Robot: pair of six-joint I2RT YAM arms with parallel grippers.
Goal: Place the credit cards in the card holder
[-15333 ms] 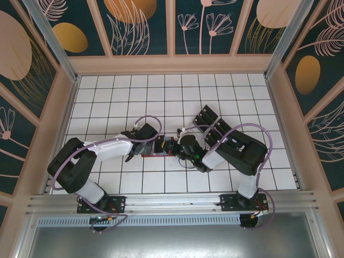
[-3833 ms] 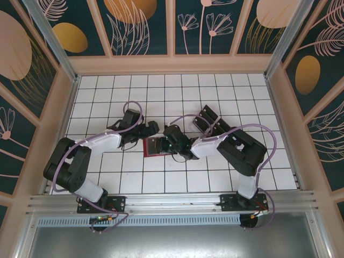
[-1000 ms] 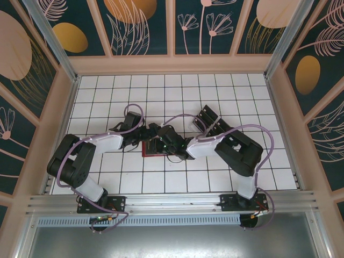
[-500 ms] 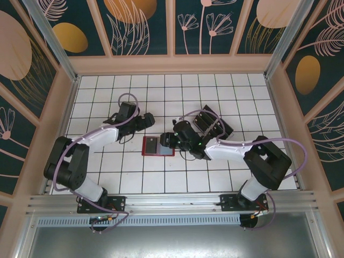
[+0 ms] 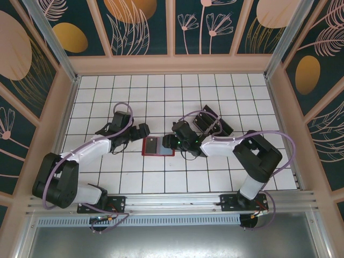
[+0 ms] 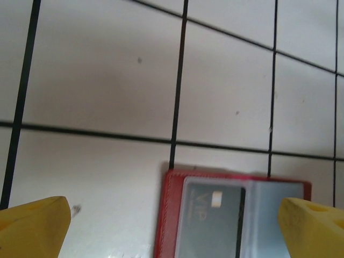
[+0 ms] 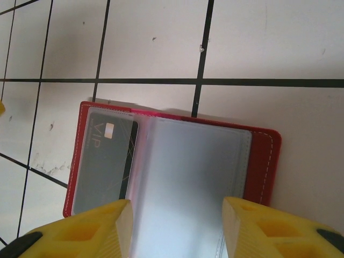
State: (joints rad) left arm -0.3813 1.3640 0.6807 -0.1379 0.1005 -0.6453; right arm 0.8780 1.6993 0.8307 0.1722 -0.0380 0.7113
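Two arms reach toward the middle of the white tiled table (image 5: 242,91), and between them lies the card holder (image 5: 159,146). It is red and opened flat like a small book. It rests on the tiles near the centre, with its long side running from left to right.

Inside its left half, one credit card (image 7: 105,161) sits under a clear plastic pocket. The card is dark grey, and I can read "VIP" and see a small pale chip on it. The right half shows a clear sleeve (image 7: 193,177) over the red cover.

The left gripper (image 6: 172,228) hovers beside the holder, off its far left corner and apart from it. Its yellow fingers (image 6: 32,226) are spread very wide with nothing between them.

The right gripper (image 7: 177,231) hangs over the right end of the holder. Its fingers (image 7: 102,228) stand moderately apart and pinch nothing. I cannot tell whether they touch the plastic.

A group of other dark cards (image 5: 210,121) sits further back and to the right, close to the right arm and well apart from the holder. How they are held together there is too small for me to make out.
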